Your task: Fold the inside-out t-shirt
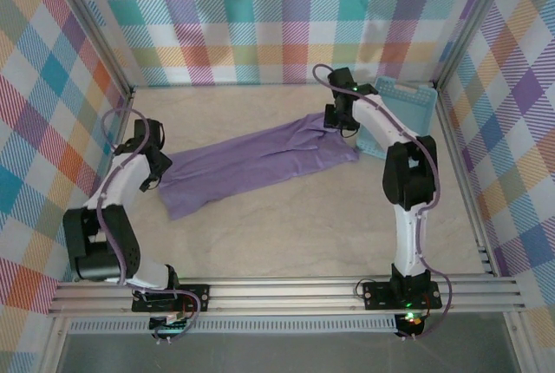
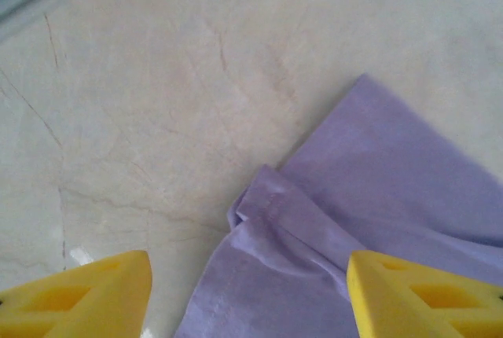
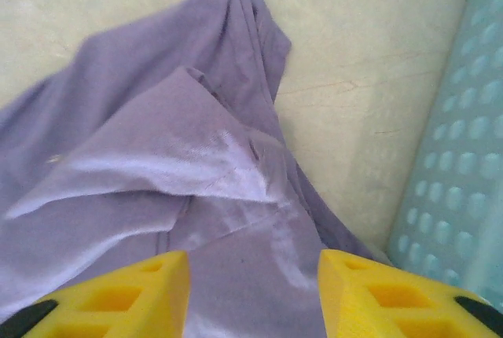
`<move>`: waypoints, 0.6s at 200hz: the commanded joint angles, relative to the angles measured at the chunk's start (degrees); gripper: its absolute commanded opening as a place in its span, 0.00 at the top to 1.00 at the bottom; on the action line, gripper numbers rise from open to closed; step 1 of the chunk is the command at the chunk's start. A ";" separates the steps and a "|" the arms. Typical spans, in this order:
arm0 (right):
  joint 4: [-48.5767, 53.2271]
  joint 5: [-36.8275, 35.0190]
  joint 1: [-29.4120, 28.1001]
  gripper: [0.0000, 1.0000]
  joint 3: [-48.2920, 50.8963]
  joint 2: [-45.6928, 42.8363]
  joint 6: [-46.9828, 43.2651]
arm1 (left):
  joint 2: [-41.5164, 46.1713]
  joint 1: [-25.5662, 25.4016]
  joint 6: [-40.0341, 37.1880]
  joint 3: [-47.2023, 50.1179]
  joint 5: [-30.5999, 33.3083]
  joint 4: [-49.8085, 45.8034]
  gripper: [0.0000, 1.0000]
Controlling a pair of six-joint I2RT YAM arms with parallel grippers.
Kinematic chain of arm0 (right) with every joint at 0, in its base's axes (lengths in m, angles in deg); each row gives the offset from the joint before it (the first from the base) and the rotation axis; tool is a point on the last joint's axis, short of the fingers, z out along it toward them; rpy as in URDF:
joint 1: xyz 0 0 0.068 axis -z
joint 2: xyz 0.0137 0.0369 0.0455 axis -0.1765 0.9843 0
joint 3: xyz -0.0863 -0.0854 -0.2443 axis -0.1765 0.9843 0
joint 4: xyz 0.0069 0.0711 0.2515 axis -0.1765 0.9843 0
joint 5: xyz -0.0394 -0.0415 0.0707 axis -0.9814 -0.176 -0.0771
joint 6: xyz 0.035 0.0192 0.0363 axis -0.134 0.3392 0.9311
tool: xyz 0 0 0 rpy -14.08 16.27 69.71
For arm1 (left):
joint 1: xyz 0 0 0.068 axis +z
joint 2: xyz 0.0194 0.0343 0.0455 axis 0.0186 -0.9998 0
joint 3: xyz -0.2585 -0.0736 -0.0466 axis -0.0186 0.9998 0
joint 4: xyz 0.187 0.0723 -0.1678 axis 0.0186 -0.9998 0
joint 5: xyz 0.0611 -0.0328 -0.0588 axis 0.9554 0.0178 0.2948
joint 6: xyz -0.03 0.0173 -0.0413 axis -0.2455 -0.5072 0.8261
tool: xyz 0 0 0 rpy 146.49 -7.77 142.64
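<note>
Left tool and right tool angle down, jaws parted.

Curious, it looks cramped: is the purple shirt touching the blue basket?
Cannot tell. In the right wrist view the t-shirt nears the basket low down, but neither contact nor gap shows plainly.

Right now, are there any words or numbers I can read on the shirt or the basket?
No words or numbers can be read anywhere.
On the t-shirt: a pale smudge shows in the right wrist view, too blurred to read as letters.
On the basket: rows of holes, no label to be seen.
</note>
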 commanded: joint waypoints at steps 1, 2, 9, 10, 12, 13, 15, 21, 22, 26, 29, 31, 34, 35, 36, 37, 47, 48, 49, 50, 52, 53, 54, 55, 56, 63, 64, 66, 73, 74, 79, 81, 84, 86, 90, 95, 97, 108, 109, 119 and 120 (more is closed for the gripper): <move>-2.94 0.32 -1.05 0.50 0.46 -3.07 -2.08 | 1.20 -4.72 -1.46 -2.24 0.26 -2.99 0.33; -3.06 0.40 -1.14 0.50 0.30 -3.02 -2.15 | 1.21 -4.95 -1.50 -2.27 0.26 -2.88 0.33; -3.53 1.23 -1.39 0.49 -0.48 -2.01 -2.74 | 0.71 -6.61 -1.54 -2.39 -0.58 -1.86 0.33; -3.62 1.34 -1.40 0.49 -0.69 -1.83 -2.88 | 0.57 -6.86 -1.54 -2.35 -0.82 -1.75 0.33; -3.66 1.61 -1.54 0.49 -0.99 -1.48 -3.08 | 0.36 -7.15 -1.54 -2.32 -1.35 -1.20 0.33; -3.68 1.75 -1.60 0.49 -1.13 -1.26 -3.18 | 0.22 -7.31 -1.54 -2.31 -1.60 -0.94 0.33; -3.72 2.02 -1.70 0.49 -1.54 -0.83 -3.31 | -0.11 -7.53 -1.54 -2.26 -2.27 -0.52 0.33; -3.55 2.78 -1.96 0.49 -2.80 0.62 -3.60 | -1.44 -8.05 -1.46 -2.28 -4.17 0.78 0.33; -3.54 2.91 -1.99 0.49 -3.00 0.89 -3.61 | -1.69 -8.06 -1.37 -2.25 -4.46 0.98 0.33; -3.45 3.47 -2.03 0.49 -3.92 1.83 -3.66 | -2.81 -8.15 -1.05 -2.26 -5.57 1.49 0.33; -3.33 3.93 -2.15 0.49 -4.70 2.68 -3.76 | -3.67 -8.17 -0.87 -2.30 -6.33 1.74 0.33; -3.28 4.17 -2.16 0.49 -5.09 3.16 -3.79 | -4.35 -8.16 -0.65 -2.37 -6.70 1.93 0.33; -3.27 4.63 -2.13 0.49 -5.76 4.09 -3.86 | -5.25 -8.17 -0.53 -2.40 -7.32 2.18 0.33; -3.31 4.76 -2.16 0.49 -6.02 4.42 -3.88 | -5.58 -8.17 -0.47 -2.44 -7.44 2.25 0.33; -3.29 4.87 -2.14 0.49 -6.15 4.72 -3.93 | -5.91 -8.21 -0.39 -2.51 -7.54 2.33 0.33; -3.27 4.97 -2.17 0.49 -6.30 4.96 -3.95 | -6.08 -8.18 -0.31 -2.54 -7.59 2.41 0.33; -2.99 5.60 -2.21 0.49 -8.42 7.73 -4.06 | -8.93 -8.13 0.08 -2.54 -7.61 3.26 0.33; -2.95 5.59 -2.20 0.49 -8.62 8.00 -4.11 | -9.13 -8.14 0.15 -2.51 -7.58 3.41 0.34; -2.89 5.59 -2.20 0.49 -8.81 8.14 -4.13 | -9.45 -8.11 0.18 -2.50 -7.53 3.57 0.33; -2.77 5.59 -2.16 0.49 -9.12 8.47 -4.14 | -9.74 -8.09 0.20 -2.45 -7.50 3.69 0.34; -2.63 5.55 -2.19 0.49 -9.69 9.09 -4.15 | -10.24 -8.01 0.21 -2.36 -7.41 3.96 0.34; -2.47 5.48 -2.19 0.49 -9.91 9.39 -4.15 | -10.49 -8.00 0.26 -2.29 -7.40 4.11 0.34; -2.38 5.45 -2.20 0.49 -10.16 9.71 -4.19 | -10.74 -7.90 0.28 -2.25 -7.35 4.22 0.34; -2.29 5.43 -2.24 0.49 -10.28 9.96 -4.22 | -11.00 -7.86 0.29 -2.24 -7.36 4.37 0.33; -2.21 5.42 -2.18 0.49 -10.47 10.21 -4.27 | -11.22 -7.83 0.25 -2.27 -7.33 4.49 0.33; -1.49 5.29 -2.16 0.49 -11.98 11.89 -4.49 | -12.93 -7.25 0.44 -2.17 -7.56 5.07 0.33; -1.37 5.26 -2.18 0.50 -12.16 12.10 -4.50 | -13.11 -7.18 0.46 -2.15 -7.65 5.10 0.33; -1.23 5.27 -2.19 0.50 -12.38 12.57 -4.50 | -13.57 -6.88 0.47 -2.13 -7.84 5.34 0.33; -0.70 5.11 -2.20 0.50 -12.85 13.71 -4.46 | -15.09 -6.04 0.44 -2.05 -8.54 6.10 0.34; -0.71 5.09 -2.16 0.50 -12.90 13.80 -4.44 | -15.33 -5.87 0.46 -2.04 -8.62 6.14 0.34; -0.54 4.89 -2.19 0.50 -12.68 14.28 -4.22 | -16.34 -5.20 0.48 -2.17 -8.82 6.39 0.34; -0.54 4.82 -2.20 0.50 -12.53 14.39 -4.17 | -16.77 -5.03 0.46 -2.16 -8.93 6.48 0.34; -0.58 4.76 -2.20 0.50 -12.09 14.53 -4.00 | -17.30 -4.64 0.40 -2.13 -9.04 6.72 0.34; -0.62 4.68 -2.20 0.50 -11.77 14.52 -3.76 | -17.65 -4.40 0.26 -2.18 -9.18 6.87 0.34; -0.82 4.47 -2.20 0.50 -11.09 14.56 -3.45 | -18.24 -3.92 0.16 -2.13 -9.30 7.23 0.34; -1.01 4.33 -2.20 0.50 -9.96 14.41 -2.82 | -19.10 -3.36 -0.02 -2.21 -9.21 7.40 0.34; -1.12 4.29 -2.20 0.50 -9.24 14.33 -2.54 | -19.39 -3.05 -0.06 -2.28 -9.29 7.50 0.34; -1.75 4.56 -2.19 0.51 -5.97 13.48 -1.09 | -20.98 -1.98 -0.77 -2.96 -9.02 7.72 0.34; -1.76 4.59 -2.19 0.51 -5.81 13.43 -0.91 | -21.13 -1.95 -0.85 -3.03 -8.99 7.75 0.34; -2.30 4.95 -2.28 0.52 -2.30 12.14 0.84 | -22.48 -1.25 -1.44 -4.05 -8.21 7.19 0.34; -2.39 5.01 -2.29 0.52 -2.09 11.92 0.89 | -22.63 -1.19 -1.49 -4.15 -8.01 7.13 0.33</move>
